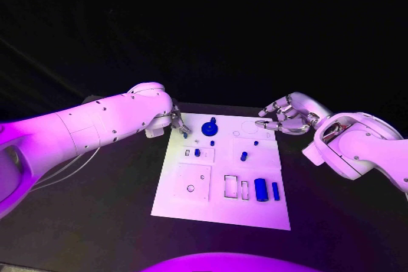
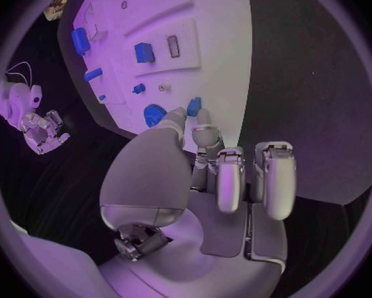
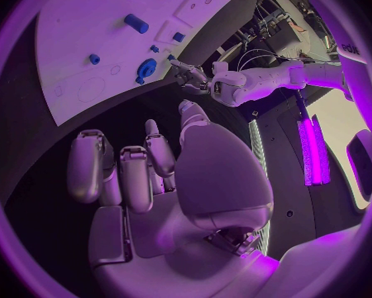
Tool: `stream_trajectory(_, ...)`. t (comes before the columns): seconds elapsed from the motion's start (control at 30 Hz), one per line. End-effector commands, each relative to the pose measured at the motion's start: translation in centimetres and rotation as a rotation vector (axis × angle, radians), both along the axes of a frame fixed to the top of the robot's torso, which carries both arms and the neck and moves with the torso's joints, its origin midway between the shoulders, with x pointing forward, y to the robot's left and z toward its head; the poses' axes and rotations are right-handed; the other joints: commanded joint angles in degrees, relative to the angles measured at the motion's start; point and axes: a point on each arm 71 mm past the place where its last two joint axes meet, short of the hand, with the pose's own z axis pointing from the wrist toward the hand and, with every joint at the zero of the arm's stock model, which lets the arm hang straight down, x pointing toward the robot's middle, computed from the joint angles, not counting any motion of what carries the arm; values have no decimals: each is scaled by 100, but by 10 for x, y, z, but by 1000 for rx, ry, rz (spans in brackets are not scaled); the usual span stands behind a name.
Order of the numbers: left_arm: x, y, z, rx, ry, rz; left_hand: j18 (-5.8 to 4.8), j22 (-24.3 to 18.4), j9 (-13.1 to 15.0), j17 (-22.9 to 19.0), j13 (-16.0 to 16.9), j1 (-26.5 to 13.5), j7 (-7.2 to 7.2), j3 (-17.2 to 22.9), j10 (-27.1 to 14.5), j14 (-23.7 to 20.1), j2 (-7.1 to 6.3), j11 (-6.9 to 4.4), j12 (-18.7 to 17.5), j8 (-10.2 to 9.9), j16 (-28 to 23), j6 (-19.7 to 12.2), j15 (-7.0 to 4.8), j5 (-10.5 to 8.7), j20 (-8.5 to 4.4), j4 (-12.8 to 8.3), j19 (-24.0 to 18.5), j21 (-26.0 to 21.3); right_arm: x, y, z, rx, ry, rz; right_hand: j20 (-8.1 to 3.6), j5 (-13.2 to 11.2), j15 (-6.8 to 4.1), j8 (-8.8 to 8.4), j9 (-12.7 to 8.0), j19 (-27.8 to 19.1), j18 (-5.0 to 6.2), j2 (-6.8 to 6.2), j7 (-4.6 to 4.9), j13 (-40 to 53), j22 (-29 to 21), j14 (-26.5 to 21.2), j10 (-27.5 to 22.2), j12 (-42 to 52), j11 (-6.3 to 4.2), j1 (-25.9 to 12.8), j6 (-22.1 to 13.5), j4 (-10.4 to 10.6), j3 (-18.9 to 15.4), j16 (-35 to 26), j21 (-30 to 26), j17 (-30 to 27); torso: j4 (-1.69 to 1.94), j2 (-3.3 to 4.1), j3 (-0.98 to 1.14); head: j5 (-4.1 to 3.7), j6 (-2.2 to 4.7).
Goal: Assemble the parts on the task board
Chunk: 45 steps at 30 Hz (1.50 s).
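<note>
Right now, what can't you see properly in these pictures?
- Left hand fingertips, head view: too small to see well. In the left wrist view they reach for a small blue part.
- Right hand, right wrist view: fingers curled, apparently nothing inside.
- Task board markings, head view: too small.

White task board flat on the black bench, long side running away from the robot. Blue gear near the far edge; small blue pieces mid-board; two blue upright blocks side by side nearer the robot.
</note>
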Motion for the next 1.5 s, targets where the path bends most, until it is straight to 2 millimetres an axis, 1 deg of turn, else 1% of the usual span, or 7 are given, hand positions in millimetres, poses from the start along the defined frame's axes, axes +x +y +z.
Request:
stream_trajectory(0.03,0,-3,-1,-9,21,-16,-38,1318,-10,1509,-10,74,-30,2,-37,602,18,-6,36,-31,14,17,40,12,21,-29,474,-19,-1,1,-1,-5,1,15,-13,37,-49,37,9,-13,104,23,-13,1,346,339,-16,-10,-20,-52,-7,-9,-40,-29,-19,428,-4,5,2,2,-4)
stream_trajectory(0.57,0,-3,-5,-16,38,-14,-37,1316,-23,1509,-16,138,-27,6,-43,602,44,-6,35,-40,14,9,39,12,20,-32,473,-21,-1,1,0,-4,1,16,-14,43,-49,41,10,-11,103,32,-14,5,348,340,-12,-5,-21,-48,-7,-13,-42,-30,-19,429,0,2,0,-5,-28)
stream_trajectory(0.77,0,-3,-6,-27,46,-12,-38,1319,-57,1509,-37,368,-37,114,-60,602,187,-16,23,-62,14,-8,29,39,18,-65,474,-20,-1,1,0,-4,1,16,-14,43,-49,41,10,-11,103,32,-14,5,348,340,-12,-5,-21,-48,-7,-13,-42,-30,-19,429,0,1,-1,-9,-37)
stream_trajectory(0.9,0,-4,-6,-41,47,-11,-36,1316,-115,1509,-85,971,-36,635,-111,602,350,-28,-33,-121,14,-88,-1,75,4,-281,471,-23,-1,1,0,-4,0,16,-14,43,-49,41,10,-11,103,32,-14,5,348,340,-12,-5,-21,-48,-7,-13,-42,-30,-19,429,2,1,1,-5,-39)
stream_trajectory(1.03,-1,-4,-6,-69,44,-4,-36,1316,-109,1509,-146,1218,34,1485,-99,602,232,6,-86,-96,14,-131,51,86,8,-384,471,-24,-1,1,0,-4,0,16,-14,43,-49,41,10,-11,103,32,-14,5,348,340,-12,-5,-21,-48,-7,-13,-42,-30,-19,429,0,-2,1,-3,-31)
stream_trajectory(1.17,-2,-4,-6,-106,45,8,-37,1321,-30,1509,-176,978,59,2327,-44,602,-55,26,-77,20,14,-131,79,54,30,-414,473,-23,-1,1,0,-4,0,15,-14,50,-50,44,12,-10,104,42,-15,11,347,340,-5,2,-22,-48,-5,-13,-44,-30,-21,430,5,-5,3,3,-39)
stream_trajectory(1.5,-16,3,-3,-204,64,47,-37,1325,75,1509,-159,689,27,2882,9,602,-253,24,-25,160,14,-152,68,46,31,-608,475,-23,0,0,-1,-6,1,12,-14,50,-50,44,12,-10,104,42,-15,11,347,340,-5,2,-22,-48,-5,-13,-44,-30,-21,430,13,-13,6,27,-30)
